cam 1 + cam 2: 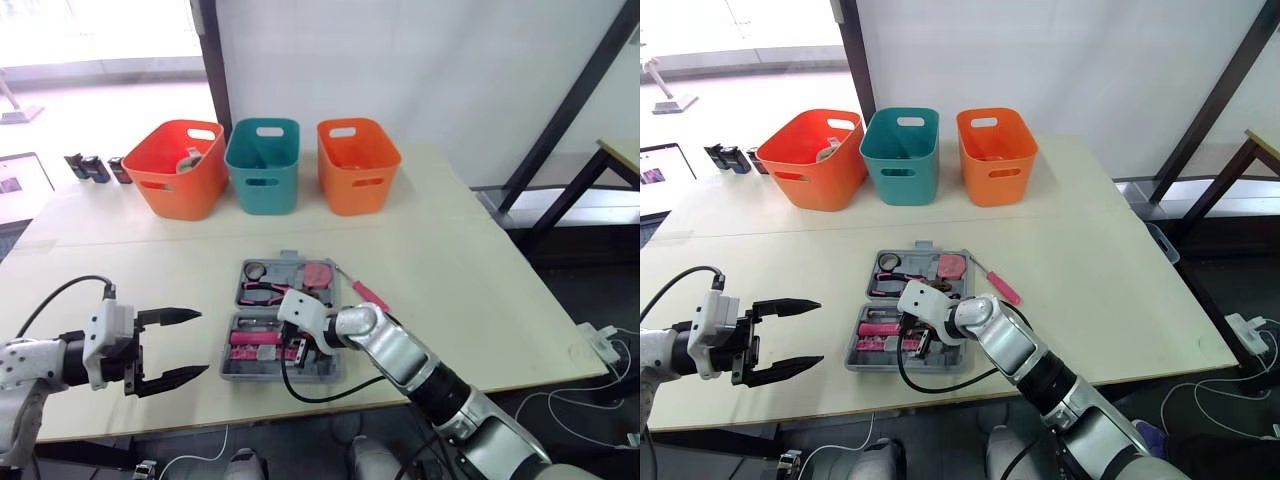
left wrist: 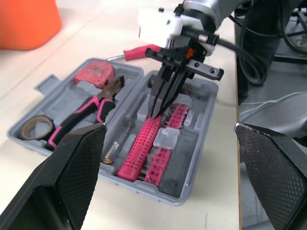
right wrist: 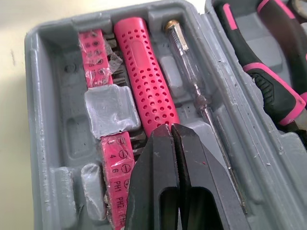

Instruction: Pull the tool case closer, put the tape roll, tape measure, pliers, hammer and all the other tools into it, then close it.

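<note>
Tool case (image 2: 199, 143) — closed right claw (image 2: 154, 113) inside

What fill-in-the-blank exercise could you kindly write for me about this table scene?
1. The grey tool case is ___, not closed.
2. The left gripper is open, while the right gripper, over the case, is ___.
3. The pink-handled screwdriver lies not in the case but on the ___.
4. The teal basket stands between the left basket and the right basket, both ___.
Missing words: open; shut; table; orange.
</note>
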Robot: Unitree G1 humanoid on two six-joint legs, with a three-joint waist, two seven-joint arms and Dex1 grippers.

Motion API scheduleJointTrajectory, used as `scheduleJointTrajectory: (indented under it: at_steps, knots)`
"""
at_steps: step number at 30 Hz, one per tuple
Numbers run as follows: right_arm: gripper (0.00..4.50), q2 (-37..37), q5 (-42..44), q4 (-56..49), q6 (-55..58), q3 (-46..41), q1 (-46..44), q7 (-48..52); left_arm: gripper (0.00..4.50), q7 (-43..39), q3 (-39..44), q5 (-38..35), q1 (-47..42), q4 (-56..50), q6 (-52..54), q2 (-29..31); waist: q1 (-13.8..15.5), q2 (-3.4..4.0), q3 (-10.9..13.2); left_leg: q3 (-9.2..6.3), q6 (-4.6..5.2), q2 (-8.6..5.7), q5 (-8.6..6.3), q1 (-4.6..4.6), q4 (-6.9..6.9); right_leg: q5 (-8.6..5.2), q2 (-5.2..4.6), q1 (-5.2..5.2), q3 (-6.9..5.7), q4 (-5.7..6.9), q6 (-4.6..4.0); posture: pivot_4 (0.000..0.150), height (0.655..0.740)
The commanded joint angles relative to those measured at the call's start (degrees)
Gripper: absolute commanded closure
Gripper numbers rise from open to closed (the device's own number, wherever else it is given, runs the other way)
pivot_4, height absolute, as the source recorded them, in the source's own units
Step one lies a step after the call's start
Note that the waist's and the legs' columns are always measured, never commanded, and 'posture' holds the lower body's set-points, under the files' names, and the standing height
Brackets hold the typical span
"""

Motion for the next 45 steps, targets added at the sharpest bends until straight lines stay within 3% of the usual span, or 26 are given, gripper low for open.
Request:
scheduleJointTrajectory:
  at_steps: [1, 5, 11, 12, 16, 19, 22, 26, 34, 40, 45]
  knots:
    - [4.43, -1.63, -3.47, 11.91, 10.35, 5.83, 3.71, 0.16, 0.00, -0.34, 1.20, -0.63, -0.26, -0.89, -0.29, 1.36, 0.10, 0.05, -0.62, 0.01, 0.00, -0.01, -0.01, 0.00, 0.00, -0.01, -0.02, 0.02, 0.00, -0.04, -0.01, 0.150, 0.7400]
    - [4.43, 0.98, 0.12, 7.33, 7.17, -0.10, 3.58, -0.53, 0.00, 0.00, 1.09, -0.67, -0.07, -1.06, 0.14, 1.20, 0.01, 0.12, -1.15, 0.03, -0.03, -0.04, -0.05, 0.12, -0.01, -0.07, -0.09, 0.14, 0.00, -0.11, -0.10, 0.150, 0.7400]
    - [4.43, -0.87, 6.36, -12.50, -2.05, -12.92, 3.70, 1.01, 0.00, 0.55, 2.17, -1.01, 1.28, -0.22, 0.28, 0.96, 0.12, -0.08, -0.50, 0.04, -0.02, -0.04, -0.04, -0.35, -0.07, -0.10, -0.08, -0.27, 0.00, -0.08, -0.06, 0.150, 0.7400]
    - [4.43, -1.16, 9.55, -17.42, -0.88, -18.52, 3.40, 0.87, 0.00, 0.48, 2.70, -0.88, 1.95, 0.52, 0.20, 1.11, 0.02, -0.02, -0.35, 0.03, -0.01, -0.03, -0.03, -0.59, -0.06, -0.09, -0.05, -0.32, 0.00, -0.01, -0.05, 0.150, 0.7400]
    - [4.43, -9.72, 17.76, -31.07, 4.66, -33.63, 7.02, 3.79, 0.00, 0.76, 5.87, -0.32, 4.18, 3.72, -0.43, 1.92, 0.28, 0.09, -0.18, -0.01, 0.03, -0.01, 0.00, -1.29, -0.08, -0.11, 0.05, -1.12, -0.01, 0.30, 0.11, 0.150, 0.7400]
    - [3.58, -20.12, 19.33, -32.40, 5.58, -43.18, 15.44, 6.51, 0.00, 1.37, 9.57, 0.61, 5.29, 9.41, -1.81, 2.91, 1.76, -0.05, -0.21, -0.03, 0.21, -0.01, -0.11, -1.24, -0.24, -0.26, 0.04, -1.06, -0.05, 0.16, 0.07, 0.150, 0.7400]
    - [2.16, -29.48, 18.04, -28.10, -1.69, -52.09, 27.73, 10.30, 0.00, 1.45, 13.12, 2.04, 6.40, 16.47, -4.25, 4.59, 2.32, -0.02, 0.12, 0.07, 0.34, -0.06, -0.20, -1.26, -0.24, -0.40, -0.06, -1.04, -0.05, 0.00, 0.03, 0.150, 0.7400]
    - [0.03, -33.73, 19.21, -20.44, -10.66, -62.75, 39.18, 13.28, 0.00, 0.84, 16.27, 2.97, 7.32, 25.12, -7.15, 6.48, 2.19, 0.00, 0.46, 0.14, 0.34, -0.06, -0.21, -1.22, -0.18, -0.36, -0.09, -1.06, -0.03, 0.01, -0.03, 0.150, 0.7400]
    - [0.03, -33.79, 19.92, -17.22, -18.56, -66.85, 47.77, 13.89, 0.00, -0.78, 17.53, 3.90, 7.29, 35.25, -11.70, 8.10, 1.26, -0.11, 0.57, 0.22, 0.29, -0.04, -0.23, -0.93, 0.07, -0.23, -0.17, -1.07, -0.01, -0.05, -0.25, 0.150, 0.7400]
    - [0.03, -32.84, 21.35, -19.66, -17.99, -65.12, 47.75, 12.31, 0.00, -0.41, 15.93, 3.69, 5.76, 33.48, -11.51, 6.85, 1.55, -0.11, 0.57, 0.22, 0.27, -0.04, -0.22, -0.92, 0.11, -0.17, -0.18, -1.05, -0.01, -0.05, -0.35, 0.150, 0.7400]
    - [0.03, -31.21, 22.84, -27.83, -11.87, -60.10, 45.11, 7.35, 0.00, -0.48, 12.86, 2.80, 5.47, 26.32, -9.35, 4.59, 1.50, -0.10, 0.58, 0.22, 0.28, -0.03, -0.22, -0.98, -0.02, -0.17, -0.16, -1.03, -0.01, -0.04, -0.34, 0.150, 0.7400]
